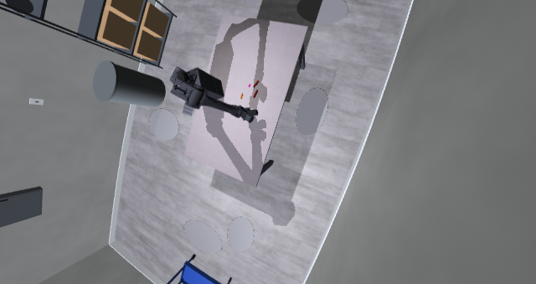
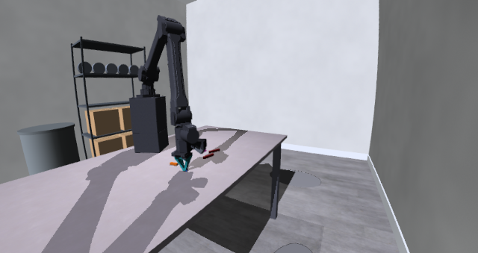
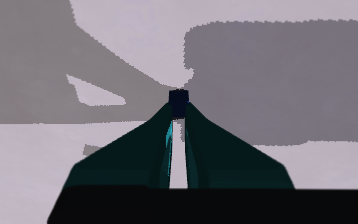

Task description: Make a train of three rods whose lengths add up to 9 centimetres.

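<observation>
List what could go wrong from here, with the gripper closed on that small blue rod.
1. The gripper pinches the blue rod only at its fingertips, so the rod could slip or twist out when lifted.
2. The two red rods and the orange rod lie close together, so placing could nudge them.
</observation>
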{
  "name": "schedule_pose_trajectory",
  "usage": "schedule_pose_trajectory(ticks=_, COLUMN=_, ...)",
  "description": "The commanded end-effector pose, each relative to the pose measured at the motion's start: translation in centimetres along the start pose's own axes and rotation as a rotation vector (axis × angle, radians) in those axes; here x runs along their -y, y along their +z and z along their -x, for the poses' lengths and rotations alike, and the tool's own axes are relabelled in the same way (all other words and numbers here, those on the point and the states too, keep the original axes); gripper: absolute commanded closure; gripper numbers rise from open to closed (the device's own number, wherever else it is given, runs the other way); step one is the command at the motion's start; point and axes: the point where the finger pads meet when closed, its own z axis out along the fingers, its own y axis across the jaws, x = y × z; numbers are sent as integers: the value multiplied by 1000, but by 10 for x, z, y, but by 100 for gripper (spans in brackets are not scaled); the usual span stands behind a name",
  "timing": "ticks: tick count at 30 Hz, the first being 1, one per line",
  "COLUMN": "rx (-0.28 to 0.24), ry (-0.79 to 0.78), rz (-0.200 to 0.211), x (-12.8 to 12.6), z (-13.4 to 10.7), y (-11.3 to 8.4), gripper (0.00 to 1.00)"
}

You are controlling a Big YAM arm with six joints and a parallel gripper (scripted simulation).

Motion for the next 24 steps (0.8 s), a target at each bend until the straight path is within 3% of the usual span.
schedule_pose_trajectory(ticks=1, rx=26, ry=2, rz=-15, x=11, z=9, y=1, gripper=96)
schedule_pose_trajectory(ticks=19, rx=29, ry=2, rz=-17, x=12, z=10, y=-3, gripper=96)
schedule_pose_trajectory(ticks=24, rx=22, ry=2, rz=-12, x=11, z=7, y=-29, gripper=96)
